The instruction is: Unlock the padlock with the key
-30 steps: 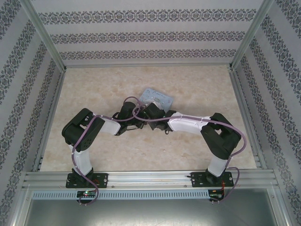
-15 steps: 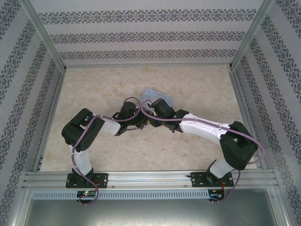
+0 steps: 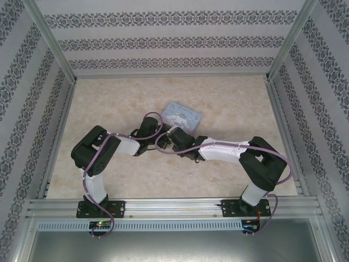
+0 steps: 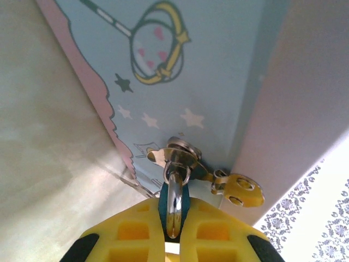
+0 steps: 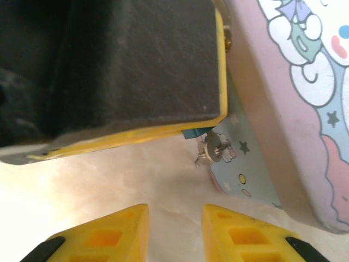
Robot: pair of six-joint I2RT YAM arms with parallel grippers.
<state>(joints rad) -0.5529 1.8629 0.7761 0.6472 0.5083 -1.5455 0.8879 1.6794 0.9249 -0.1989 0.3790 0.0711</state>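
Snugly, left gripper (image 4: 173,219) around padlock (image 4: 174,195)

Glossy white link shells (image 3: 126,146) meet chunky black rounded joints (image 3: 95,148); lilac cables (image 3: 112,217) loop alongside (the fingers (image 5: 109,236) are ribbed yellow plastic).

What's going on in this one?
The left gripper is shut on the padlock, whose shackle is hooked through a fitting on the side of the tin. The right gripper is open and empty, facing the padlock from close by. I cannot make out the key.
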